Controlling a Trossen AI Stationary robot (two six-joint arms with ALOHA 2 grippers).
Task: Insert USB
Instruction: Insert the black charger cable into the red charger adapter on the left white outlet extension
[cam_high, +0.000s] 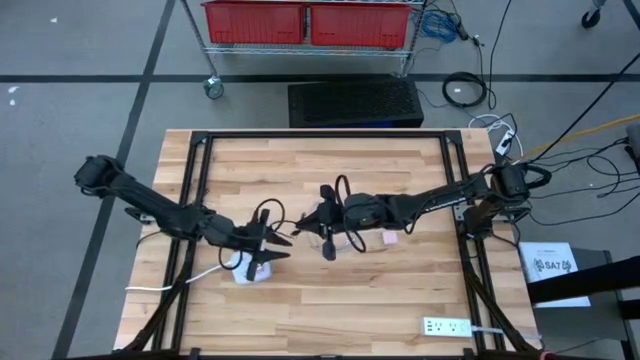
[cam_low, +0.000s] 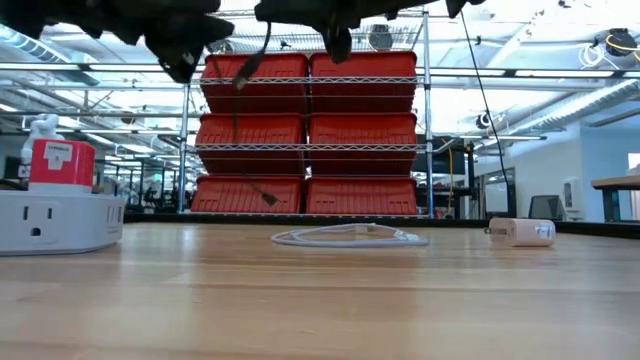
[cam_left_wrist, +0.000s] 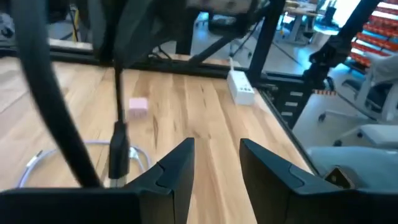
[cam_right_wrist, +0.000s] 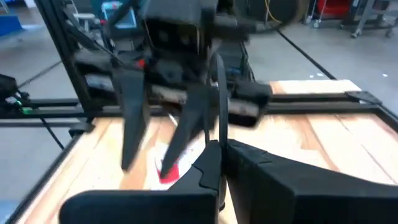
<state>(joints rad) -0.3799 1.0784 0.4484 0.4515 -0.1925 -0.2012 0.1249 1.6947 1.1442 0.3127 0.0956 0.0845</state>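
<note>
Arms from both sides meet over the middle of the wooden tabletop (cam_high: 330, 300). The right pincer (cam_high: 327, 222) is up in the air, and its two fingers are squeezed tight on a thin black cable (cam_right_wrist: 219, 87). The cable hangs down from it, and the black USB plug (cam_left_wrist: 118, 149) dangles at the end, off the wood. The left pincer (cam_high: 268, 243) is just beside it, also up in the air, with its fingers (cam_left_wrist: 177, 171) partly open and nothing between them. From the left wrist view the plug hangs close in front of that open pincer, a little to one side of the gap. Right under the left pincer sits a white power block (cam_high: 250, 268) with a red part (cam_low: 62, 163) on top. A loop of white cable (cam_low: 350, 236) lies flat on the wood near the middle. A small pink block (cam_high: 390, 238) sits near the right arm. A white power strip (cam_high: 447, 326) lies near the front right corner
</note>
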